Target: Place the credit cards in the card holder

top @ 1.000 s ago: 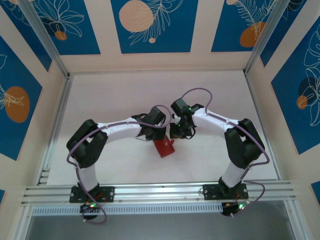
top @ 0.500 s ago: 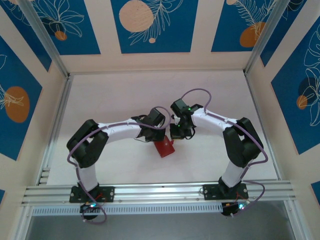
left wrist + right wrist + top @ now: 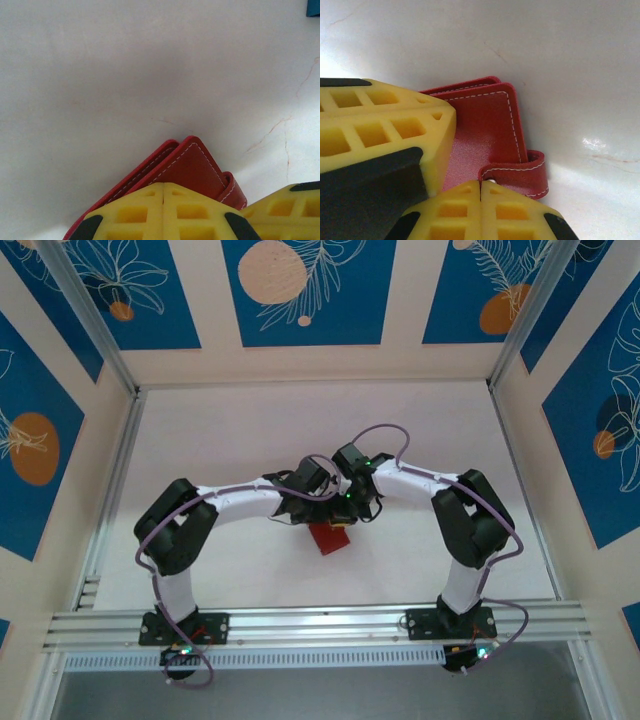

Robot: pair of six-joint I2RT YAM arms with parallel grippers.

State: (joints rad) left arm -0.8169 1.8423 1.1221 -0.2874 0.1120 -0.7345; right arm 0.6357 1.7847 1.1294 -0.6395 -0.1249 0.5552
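- so, the card holder (image 3: 328,537) lies folded flat on the white table (image 3: 230,430), about mid-table between the two arms, just on the near side of where both wrists meet.
- its red cover faces up with the white stitching showing, and the strap (image 3: 520,175) curls round one edge. folded like this the inside is covered, so i judge no card can go in until it is opened.
- the left gripper (image 3: 163,187) has its yellow fingers pressed together with no gap, tips over the cover. that reads to me as pinning the holder so it won't slide, though i cannot tell whether any leather is nipped between them.
- the right gripper (image 3: 481,184) is likewise closed tight, its tips right at the strap's end. my guess is it is there to work the strap loose, but i cannot tell if the strap is actually caught.
- the two are crowded: the left one's finger (image 3: 385,125) sits just beside the right's own tips, which is why i'd go slowly from here.
- further out, a blue corner (image 3: 313,7) peeks in at the far edge of the left wrist view, well apart from the holder.
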